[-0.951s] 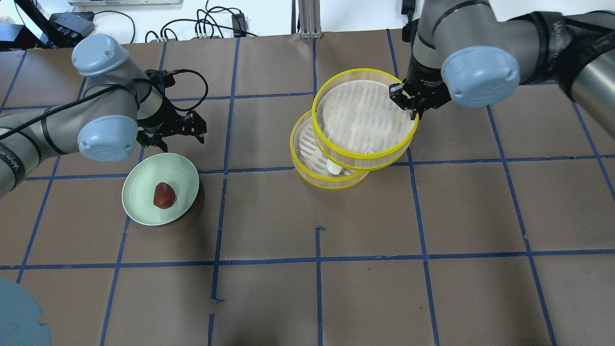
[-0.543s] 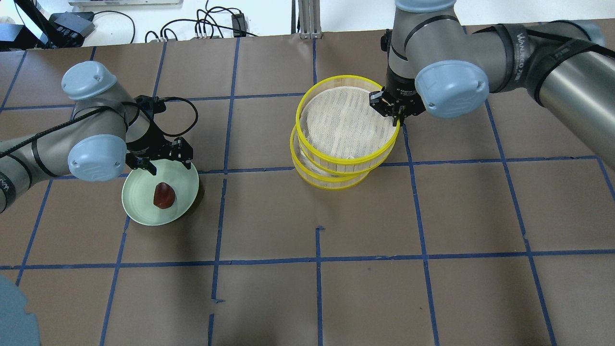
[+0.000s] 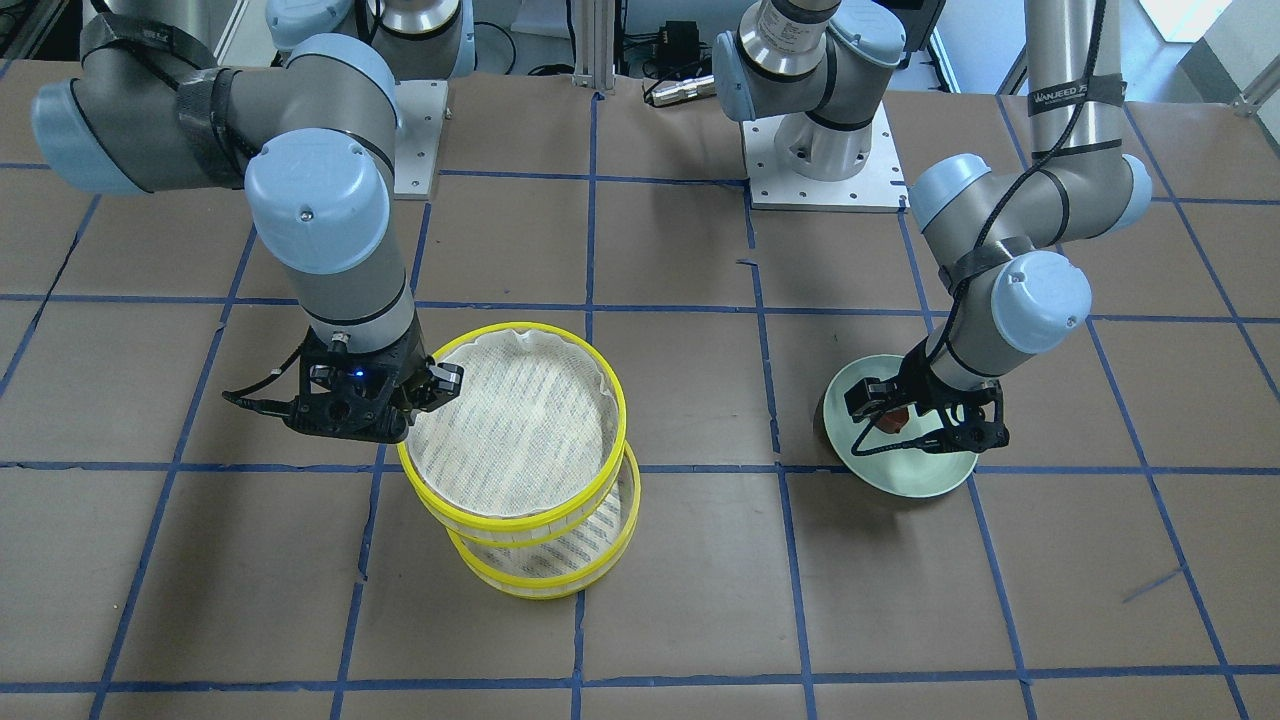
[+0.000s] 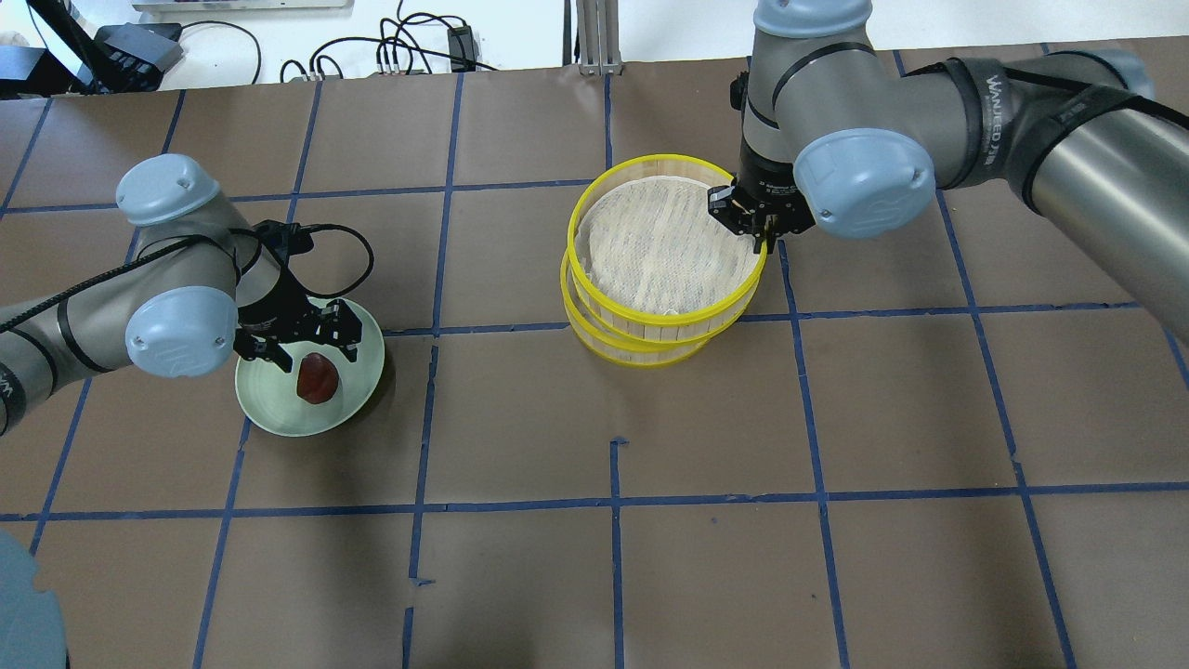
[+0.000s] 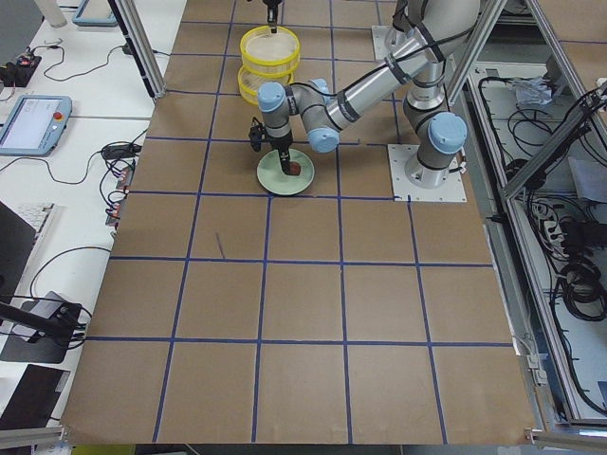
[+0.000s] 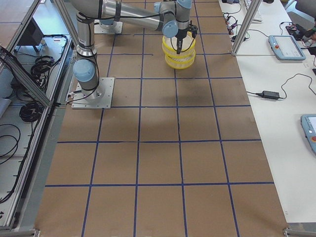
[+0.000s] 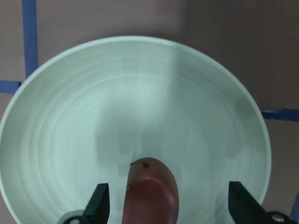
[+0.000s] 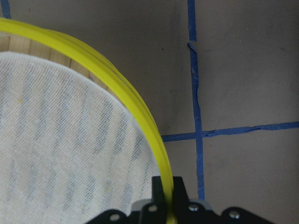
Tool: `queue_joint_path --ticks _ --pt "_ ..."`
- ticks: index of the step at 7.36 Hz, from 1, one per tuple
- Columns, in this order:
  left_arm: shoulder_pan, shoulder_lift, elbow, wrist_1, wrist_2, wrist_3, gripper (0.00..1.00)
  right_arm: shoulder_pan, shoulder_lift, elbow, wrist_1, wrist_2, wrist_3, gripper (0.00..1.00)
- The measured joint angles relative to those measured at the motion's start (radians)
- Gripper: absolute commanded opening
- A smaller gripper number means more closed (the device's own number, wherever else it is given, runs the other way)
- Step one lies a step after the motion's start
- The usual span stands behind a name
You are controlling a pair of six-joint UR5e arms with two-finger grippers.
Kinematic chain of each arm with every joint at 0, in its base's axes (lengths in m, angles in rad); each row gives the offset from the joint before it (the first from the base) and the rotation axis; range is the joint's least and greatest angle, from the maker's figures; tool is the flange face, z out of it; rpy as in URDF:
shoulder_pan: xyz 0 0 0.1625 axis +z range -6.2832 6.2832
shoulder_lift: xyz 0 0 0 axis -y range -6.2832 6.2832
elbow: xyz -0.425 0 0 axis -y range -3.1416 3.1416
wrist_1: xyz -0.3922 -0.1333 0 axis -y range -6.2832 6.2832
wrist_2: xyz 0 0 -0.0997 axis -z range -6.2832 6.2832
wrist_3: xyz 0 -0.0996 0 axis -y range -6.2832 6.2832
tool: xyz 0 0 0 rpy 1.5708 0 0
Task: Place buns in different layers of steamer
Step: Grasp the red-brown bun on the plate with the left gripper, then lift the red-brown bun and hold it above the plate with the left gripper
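The dark red-brown bun (image 4: 317, 379) lies on the pale green plate (image 4: 279, 413). My left gripper (image 4: 302, 353) is open and low over the plate. In the left wrist view, its fingers (image 7: 99, 201) stand on either side of the bun (image 7: 150, 191). My right gripper (image 4: 760, 234) is shut on the yellow rim of the upper steamer layer (image 4: 650, 246). It holds that layer over the lower layer (image 4: 641, 360), slightly offset from it. The rim (image 8: 140, 114) runs between the jaws. The white bun is hidden under the upper layer.
The brown table has a grid of blue tape lines. Cables and a metal post (image 4: 594, 37) lie along the far edge. The two arm bases (image 3: 820, 170) stand on the robot's side. The plate (image 3: 905, 482) and steamer (image 3: 510, 420) are about two tiles apart.
My right gripper has carried the upper layer left and over the lower layer, covering the white bun. My left gripper has moved from behind the plate to around the red-brown bun.
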Motion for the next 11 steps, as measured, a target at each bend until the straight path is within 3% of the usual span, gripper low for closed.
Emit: queue_joint_path --ticks 2,4,7,11 --pt "0.002 -0.004 -0.006 -0.002 0.001 0.001 0.3 0.0 0.0 0.002 -0.001 0.0 0.0 0.11" --pt "0.002 -0.005 -0.006 -0.003 0.001 0.002 0.13 0.0 0.0 0.002 -0.001 0.001 0.001 0.11" --pt "-0.003 0.027 0.024 -0.021 -0.003 -0.021 0.13 0.002 0.001 0.003 -0.001 0.001 0.001 0.11" --pt "-0.049 0.08 0.253 -0.247 -0.085 -0.111 0.12 0.008 0.042 0.008 -0.068 0.007 0.021 0.11"
